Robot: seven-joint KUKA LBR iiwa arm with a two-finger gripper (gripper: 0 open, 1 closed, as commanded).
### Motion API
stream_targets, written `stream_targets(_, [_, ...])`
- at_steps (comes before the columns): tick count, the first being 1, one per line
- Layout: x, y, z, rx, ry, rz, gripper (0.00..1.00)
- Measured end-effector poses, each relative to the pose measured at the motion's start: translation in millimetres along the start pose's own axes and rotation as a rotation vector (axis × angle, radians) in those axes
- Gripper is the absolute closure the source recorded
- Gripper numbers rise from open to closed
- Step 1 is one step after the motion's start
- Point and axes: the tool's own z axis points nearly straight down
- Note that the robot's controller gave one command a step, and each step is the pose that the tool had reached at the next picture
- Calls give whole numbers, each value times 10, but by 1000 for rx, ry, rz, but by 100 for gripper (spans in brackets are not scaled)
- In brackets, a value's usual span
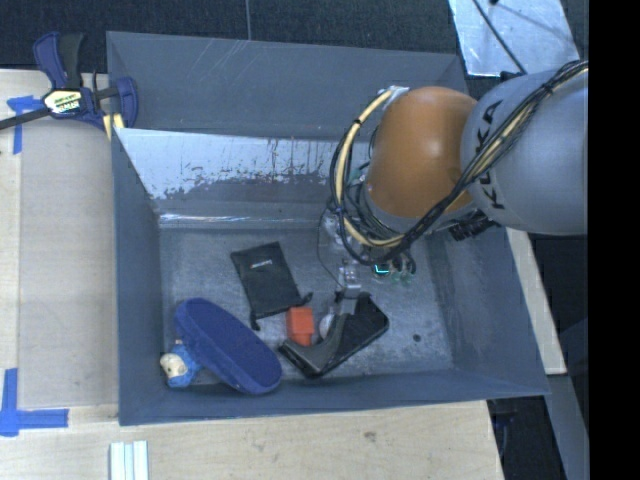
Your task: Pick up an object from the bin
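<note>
Presently gripper (345,303) low over bin (135,298) floor, directly above black flat case (352,336). Case long axis diagonal, near-left to far-right. Orange block (300,323) just left. Gripper opening: cannot tell.

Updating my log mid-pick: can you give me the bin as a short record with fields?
pincer: low in the bin, right of centre, above the black flat case
beside it: small orange block, left of the case
further left: black flat pouch; blue oval case; small yellowish figure, front-left corner
grip: cannot tell
</note>
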Motion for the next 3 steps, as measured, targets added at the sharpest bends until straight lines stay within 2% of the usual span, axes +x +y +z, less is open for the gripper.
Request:
stream_targets(1, [21,709,740,-4,-2,-102,0])
stream_targets(2, [-3,668,709,-1,-8,-95,100])
stream_targets(3, [59,778,-812,-2,-17,-91,100])
